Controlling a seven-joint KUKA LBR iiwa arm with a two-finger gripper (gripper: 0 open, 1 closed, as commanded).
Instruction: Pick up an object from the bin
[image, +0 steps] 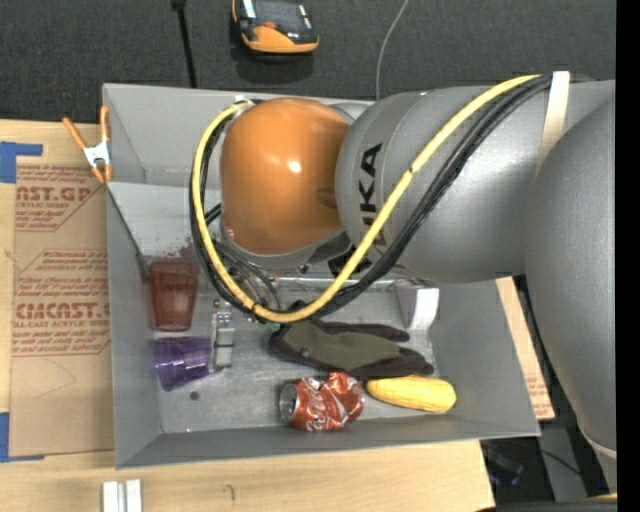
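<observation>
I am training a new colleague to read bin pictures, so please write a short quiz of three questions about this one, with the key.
1. Which thing lies just left of the yellow cob-shaped thing? A) a blue ball B) a crushed red can C) a green brush
2. True or false: the purple cup is stacked on top of the brown cup.
3. Fill in: the cover on the arm's wrist is ____.

Key: 1 B. 2 false, the two lie side by side on the bin floor. 3 orange.
</observation>
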